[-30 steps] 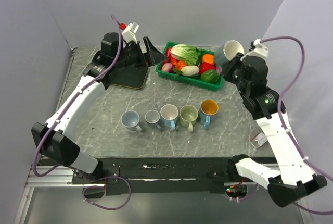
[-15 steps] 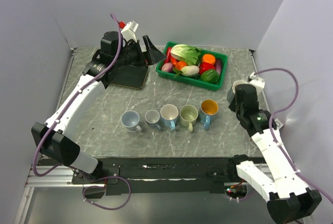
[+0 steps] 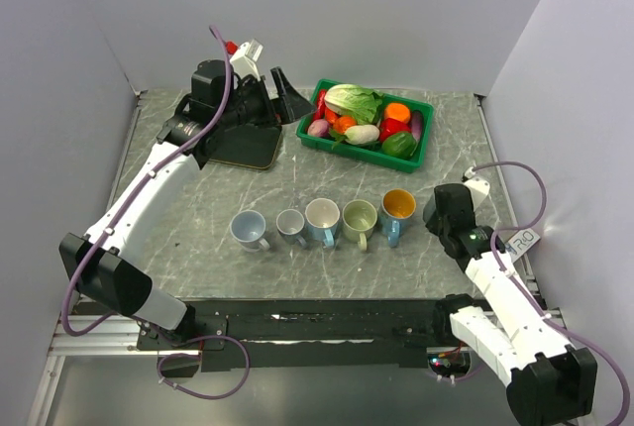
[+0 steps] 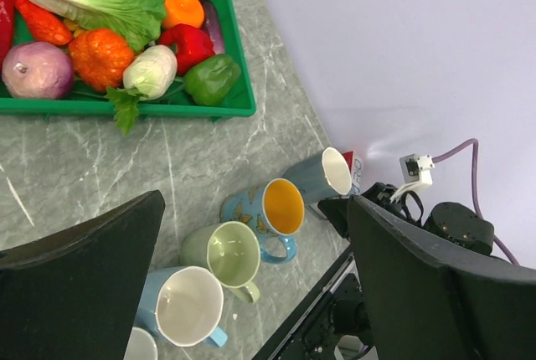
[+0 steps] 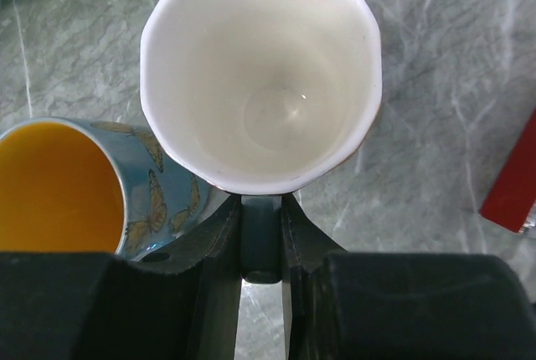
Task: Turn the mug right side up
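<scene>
A grey-blue mug with a white inside (image 5: 260, 75) shows mouth-up in the right wrist view. My right gripper (image 5: 261, 234) is shut on its handle and holds it low over the table, just right of the butterfly mug with the orange inside (image 5: 59, 184). The left wrist view shows the held mug (image 4: 322, 177) beside that butterfly mug (image 4: 272, 209). In the top view my right gripper (image 3: 441, 210) covers the mug. My left gripper (image 3: 282, 89) is open and empty, high at the back of the table.
A row of upright mugs (image 3: 322, 220) stands across the middle of the table. A green bin (image 3: 357, 152) of vegetables is at the back. A dark board (image 3: 243, 149) lies under the left arm. A red object (image 5: 511, 184) lies right of the held mug.
My right arm has come down from beside the green bin to table height next to the butterfly mug, carrying the mug. The left arm has not moved.
</scene>
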`<action>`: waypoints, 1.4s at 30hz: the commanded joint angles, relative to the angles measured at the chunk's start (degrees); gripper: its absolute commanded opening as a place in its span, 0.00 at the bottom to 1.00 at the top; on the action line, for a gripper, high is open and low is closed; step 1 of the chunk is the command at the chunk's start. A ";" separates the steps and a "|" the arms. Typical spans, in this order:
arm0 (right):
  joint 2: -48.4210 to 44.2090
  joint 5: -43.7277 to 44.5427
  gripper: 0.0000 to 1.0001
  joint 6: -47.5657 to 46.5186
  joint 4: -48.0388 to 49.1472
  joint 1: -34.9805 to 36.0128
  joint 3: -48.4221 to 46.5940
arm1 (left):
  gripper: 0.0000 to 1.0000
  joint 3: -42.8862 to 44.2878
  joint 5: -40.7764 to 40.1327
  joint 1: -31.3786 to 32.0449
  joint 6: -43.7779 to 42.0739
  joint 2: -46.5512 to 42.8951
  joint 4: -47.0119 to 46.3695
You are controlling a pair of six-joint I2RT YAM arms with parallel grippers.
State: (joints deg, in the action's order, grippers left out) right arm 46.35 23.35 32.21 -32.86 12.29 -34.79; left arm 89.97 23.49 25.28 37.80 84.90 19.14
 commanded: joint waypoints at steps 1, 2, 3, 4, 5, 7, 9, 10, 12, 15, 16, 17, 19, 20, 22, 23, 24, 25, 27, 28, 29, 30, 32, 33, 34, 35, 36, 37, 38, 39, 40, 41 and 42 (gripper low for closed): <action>-0.47 1.69 0.00 1.98 10.27 -0.43 0.77 | 0.96 -0.32 -1.16 -0.05 -1.50 -2.64 0.02; -0.38 1.96 0.00 2.51 10.01 -0.43 0.86 | 0.96 -0.50 -1.25 -0.05 -1.42 -2.64 0.02; -0.29 2.13 0.00 2.42 10.27 -0.43 1.56 | 0.96 -0.59 -1.25 -0.05 -1.50 -2.72 0.02; -0.29 2.13 0.00 2.34 10.62 -0.43 1.91 | 0.96 -0.68 -1.34 -0.14 -1.50 -2.73 0.02; -0.29 2.13 0.00 2.25 10.80 -0.34 2.61 | 0.96 -0.85 -1.34 -0.14 -1.50 -2.73 0.02; 0.06 1.78 0.00 2.25 11.15 -0.34 3.14 | 0.96 -0.94 -1.42 -0.14 -1.50 -2.81 0.02; 0.84 1.43 0.00 2.33 11.24 -0.34 3.58 | 0.96 -1.03 -1.51 -0.14 -1.59 -2.73 -0.06; 1.20 0.82 0.00 2.33 11.24 -0.43 3.76 | 0.96 -1.03 -1.43 -0.14 -1.50 -2.64 -0.06; 2.25 0.29 0.00 2.60 11.07 -0.43 4.02 | 0.96 -1.03 -1.42 -0.14 -1.42 -2.46 -0.15; 3.04 -0.41 0.00 3.39 10.63 -0.34 4.29 | 0.96 -1.03 -1.25 -0.14 -1.33 -2.02 -0.06; 3.05 0.02 0.01 4.43 10.02 -0.34 4.29 | 0.96 -1.03 -1.25 -0.14 -1.24 -2.02 -0.15; 3.05 0.11 0.04 4.79 9.58 -0.43 4.29 | 0.96 -1.12 -1.25 -0.14 -1.24 -1.94 -0.15; 3.22 0.29 0.20 5.41 8.79 -0.43 4.11 | 0.96 -1.12 -1.34 -0.14 -1.24 -1.85 -0.15; 3.31 0.29 0.28 5.50 8.43 -0.43 3.68 | 0.96 -1.12 -1.42 -0.14 -1.24 -1.93 -0.15; 3.49 0.29 0.51 5.59 7.82 -0.43 3.32 | 0.96 -1.12 -1.51 -0.14 -1.24 -1.93 -0.06; 3.49 0.29 0.56 5.59 7.12 -0.43 2.97 | 0.96 -1.03 -1.69 -0.23 -1.33 -1.85 -0.06; 3.23 0.03 0.60 5.59 6.67 -0.43 2.71 | 0.96 -0.94 -1.78 -0.14 -1.33 -1.85 -0.06; 3.05 -0.06 0.66 5.59 6.32 -0.43 2.44 | 0.96 -0.94 -1.86 -0.14 -1.50 -1.67 -0.06; 2.70 -0.33 0.68 6.20 2.65 -0.43 0.69 | 0.96 -1.12 -2.04 -0.23 -1.76 -1.58 -0.33; 2.70 -0.41 0.71 6.90 0.97 -0.34 -0.45 | 0.96 -1.46 -2.21 -0.23 -1.94 -1.58 -0.50; 2.61 -0.50 0.73 6.99 -0.78 -0.43 -2.55 | 0.96 -1.64 -2.56 -0.23 -2.20 -1.67 -0.59; 2.35 -0.42 0.74 7.25 -3.85 -0.43 -3.70 | 0.96 -1.82 -3.52 -0.23 -2.29 -1.67 -0.50; 1.56 -0.68 0.79 7.34 -6.24 -0.34 -6.24 | 0.96 -1.99 -4.32 -0.23 -2.82 -1.67 0.02; 0.51 -0.85 0.82 7.34 -8.25 -0.34 -7.04 | 0.96 -1.82 -4.67 -0.23 -3.00 -1.50 0.29; -0.11 -1.46 0.86 7.61 -9.14 -0.43 -7.75 | 0.96 -1.38 -5.55 -0.32 -3.17 -1.50 0.81; -0.64 -1.99 0.88 7.43 -9.76 -0.34 -9.32 | 0.96 -1.03 -6.08 -0.32 -3.26 -1.50 1.77; -1.69 -2.52 0.90 7.35 -10.64 -0.43 -10.12 | 0.96 -0.85 -6.87 -0.40 -3.26 -1.58 2.39; -2.05 -3.13 0.95 7.69 -12.21 -0.34 -11.87 | 0.96 -0.16 -8.61 -0.49 -3.35 -1.67 3.09; -2.92 -3.40 0.98 7.87 -13.18 -0.43 -12.84 | 0.96 0.11 -9.68 -0.49 -3.52 -2.02 4.67; -3.36 -3.58 1.00 7.96 -13.89 -0.34 -13.81 | 0.96 0.20 -10.56 -0.49 -3.52 -2.37 5.12; -3.89 -3.23 1.00 8.31 -15.55 -0.34 -15.65 | 0.96 -0.32 -12.91 -0.49 -3.87 -2.90 5.38; -5.20 -2.97 1.00 8.66 -16.09 -0.43 -16.53 | 0.96 -0.76 -14.59 -0.49 -3.96 -4.38 5.91; -6.17 -2.62 1.00 8.66 -16.18 -0.34 -17.33 | 0.96 -1.29 -16.78 -0.49 -3.79 -5.27 6.70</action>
State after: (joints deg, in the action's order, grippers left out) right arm 43.70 19.92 39.33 -44.07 12.21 -46.76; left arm 88.07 14.76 25.04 35.31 84.60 23.40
